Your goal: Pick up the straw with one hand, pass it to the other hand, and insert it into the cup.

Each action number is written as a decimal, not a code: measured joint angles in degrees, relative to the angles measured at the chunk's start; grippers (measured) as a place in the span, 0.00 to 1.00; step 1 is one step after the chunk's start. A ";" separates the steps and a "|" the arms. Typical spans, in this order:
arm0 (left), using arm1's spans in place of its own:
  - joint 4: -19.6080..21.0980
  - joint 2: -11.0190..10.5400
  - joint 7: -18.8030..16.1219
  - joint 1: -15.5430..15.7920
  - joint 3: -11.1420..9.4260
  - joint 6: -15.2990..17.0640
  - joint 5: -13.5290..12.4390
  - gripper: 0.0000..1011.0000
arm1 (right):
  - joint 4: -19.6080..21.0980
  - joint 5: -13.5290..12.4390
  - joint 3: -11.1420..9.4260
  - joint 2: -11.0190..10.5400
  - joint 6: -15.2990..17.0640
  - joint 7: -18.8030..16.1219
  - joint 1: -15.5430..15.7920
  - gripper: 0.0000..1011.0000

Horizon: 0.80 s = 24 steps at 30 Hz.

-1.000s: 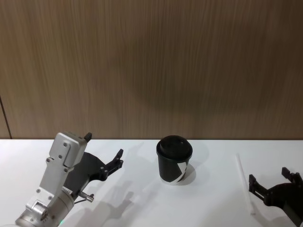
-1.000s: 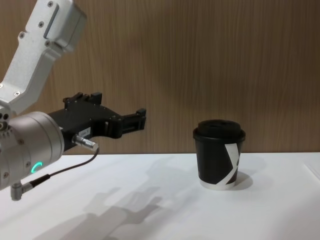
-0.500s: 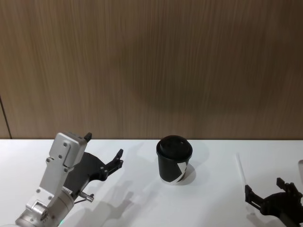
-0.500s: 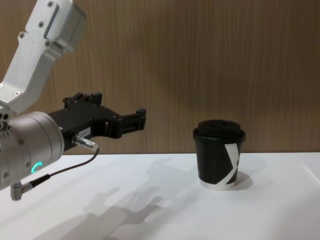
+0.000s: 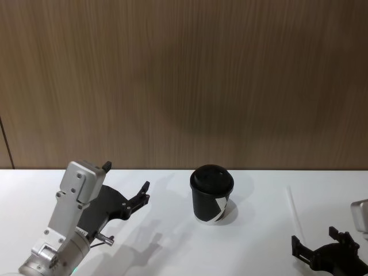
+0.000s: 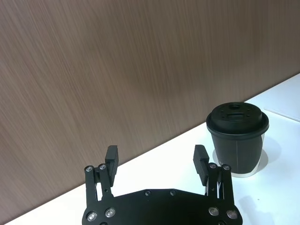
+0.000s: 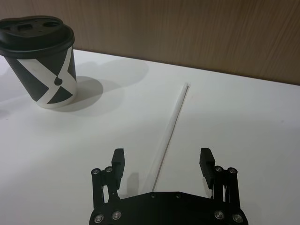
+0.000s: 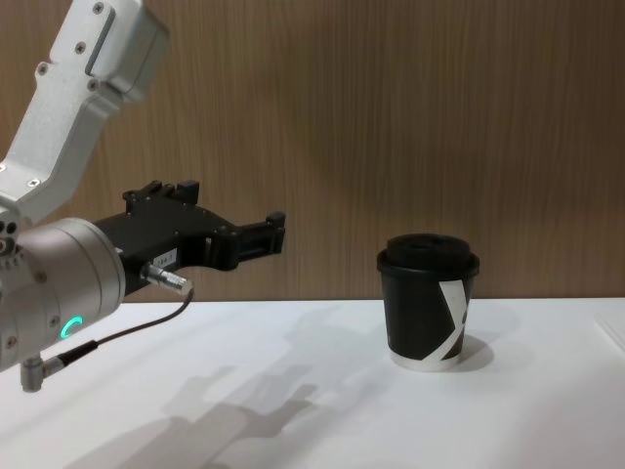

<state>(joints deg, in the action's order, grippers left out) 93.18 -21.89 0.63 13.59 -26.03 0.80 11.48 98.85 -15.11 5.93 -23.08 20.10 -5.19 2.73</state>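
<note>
On the worktop point(image 5: 241, 253): one cup point(image 5: 211, 202) upright, one straw point(image 5: 294, 208) flat to its right, apart. Two tools, both spread, empty: right tool point(image 7: 161, 153) at straw's near end, left tool point(image 5: 126, 175) raised left of cup.

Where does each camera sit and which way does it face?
Head: high, looking down at the table; left tool and right tool at lower corners, cup between.
Chest: low, looking across the table; left tool and silver wrist at left.
Left wrist: behind the open left tool, facing the cup.
Right wrist: behind the open right tool, facing the straw on the table.
Shared: the cup is in all four.
</note>
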 joint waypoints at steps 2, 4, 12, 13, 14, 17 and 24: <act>0.00 0.00 0.00 0.00 0.00 0.00 0.00 0.99 | -0.21 0.05 0.06 0.11 0.14 -0.08 -0.10 0.99; 0.00 0.00 0.00 0.00 0.00 0.00 0.00 0.99 | -0.54 0.09 0.16 0.34 0.38 -0.23 -0.28 0.99; 0.00 0.00 0.00 0.00 0.00 0.00 0.00 0.99 | -1.58 0.01 0.15 1.42 1.38 -0.28 -0.98 0.99; 0.00 0.00 0.00 0.00 0.00 0.00 0.00 0.99 | -1.79 -0.03 0.11 1.65 1.55 -0.28 -1.14 0.99; 0.00 0.00 0.00 0.00 0.00 0.00 0.00 0.99 | -1.89 -0.07 0.09 1.75 1.63 -0.28 -1.22 0.99; 0.00 0.00 0.00 0.00 0.00 0.00 0.00 0.99 | -2.30 -0.21 -0.01 2.20 1.90 -0.28 -1.54 0.99; 0.00 0.00 0.00 0.00 0.00 0.00 0.00 0.99 | -3.04 -0.73 -0.28 3.42 2.81 -0.28 -2.20 0.99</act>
<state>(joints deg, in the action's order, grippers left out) 93.18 -21.90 0.63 13.59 -26.03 0.80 11.48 95.81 -15.83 5.65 -19.66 22.91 -5.47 0.52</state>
